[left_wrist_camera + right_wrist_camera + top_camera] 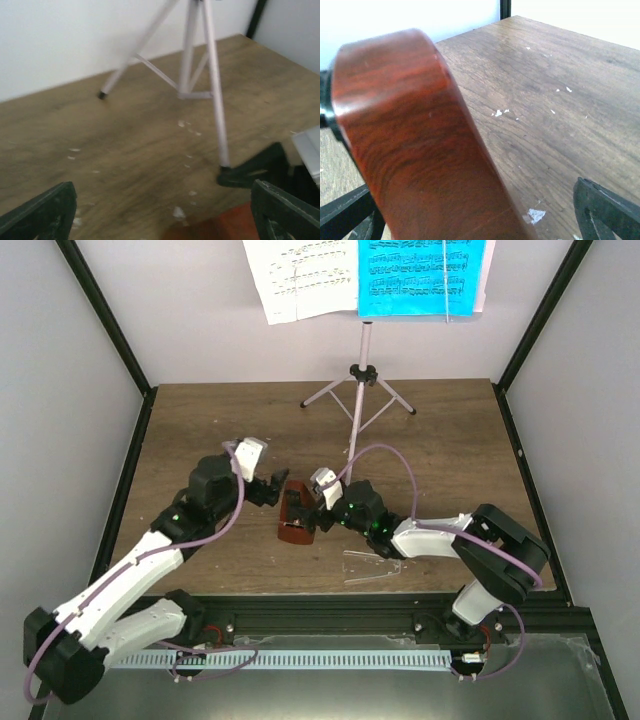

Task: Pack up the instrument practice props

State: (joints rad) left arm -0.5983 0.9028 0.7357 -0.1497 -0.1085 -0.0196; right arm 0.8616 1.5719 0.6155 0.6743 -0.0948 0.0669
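The pale pink music stand is upright at the back centre, with a white music sheet and a cyan music sheet on its desk. The small brown metronome stands mid-table, uncovered. Its clear cover lies flat just to the right, under my right arm. My left gripper hovers open just left of the metronome's top; its wrist view shows the tripod legs and a corner of the metronome. My right gripper is open, and the metronome sits between its fingers, apart from the right one.
Grey walls and black frame posts close in the wooden table on both sides and at the back. A black rail runs along the near edge by the arm bases. Small white flecks lie on the wood.
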